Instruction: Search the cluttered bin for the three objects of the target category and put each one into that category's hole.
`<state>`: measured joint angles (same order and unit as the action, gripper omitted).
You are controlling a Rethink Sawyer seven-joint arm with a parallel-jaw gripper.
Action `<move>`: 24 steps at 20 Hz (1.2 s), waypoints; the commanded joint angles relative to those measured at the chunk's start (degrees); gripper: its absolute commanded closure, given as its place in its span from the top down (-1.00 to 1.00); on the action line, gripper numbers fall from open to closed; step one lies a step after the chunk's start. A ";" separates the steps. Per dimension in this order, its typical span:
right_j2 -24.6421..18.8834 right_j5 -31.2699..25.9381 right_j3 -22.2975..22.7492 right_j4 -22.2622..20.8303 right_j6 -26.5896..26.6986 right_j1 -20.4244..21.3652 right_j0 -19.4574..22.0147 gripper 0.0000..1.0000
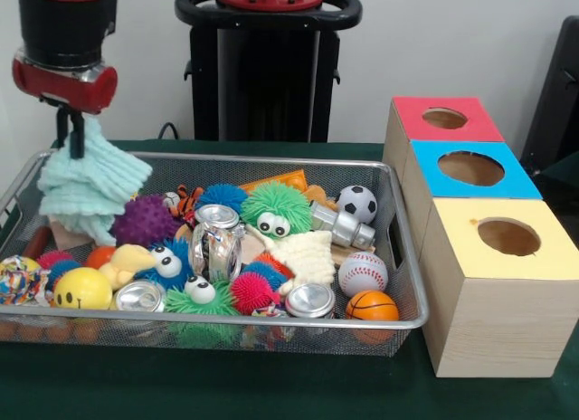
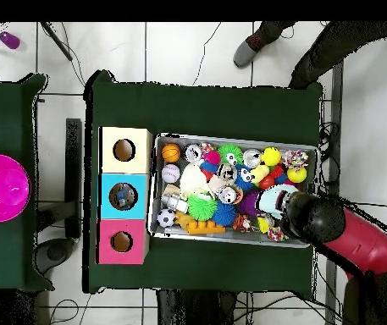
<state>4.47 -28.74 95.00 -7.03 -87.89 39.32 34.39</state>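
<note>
The pincer [image 1: 76,141] is clamped on a pale mint washcloth [image 1: 90,186], which hangs lifted over one end of the wire mesh bin [image 1: 409,284], the end farthest from the three boxes. Beside the bin's other end, on the green table [image 1: 271,393], stand the yellow box [image 1: 502,284], the blue box [image 1: 470,171] and the red box [image 1: 443,119], each with a round hole on top. Inside the bin lie spiky balls, cans and small sports balls, among them a green googly-eyed ball [image 1: 274,208] near its middle.

Red-and-black arm [image 1: 65,49] with thin black gripper [image 1: 71,135].

Mesh bin [image 2: 306,151] full of toys on green counter [image 2: 205,106]; yellow, blue, red hole boxes [image 2: 124,195] beside it; red arm [image 2: 362,245] over bin corner.
</note>
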 commanded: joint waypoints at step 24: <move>-9.57 -9.67 -2.34 -3.13 6.06 3.95 4.95 -1.00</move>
<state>2.47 -29.58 93.45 -9.22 -87.89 43.25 37.83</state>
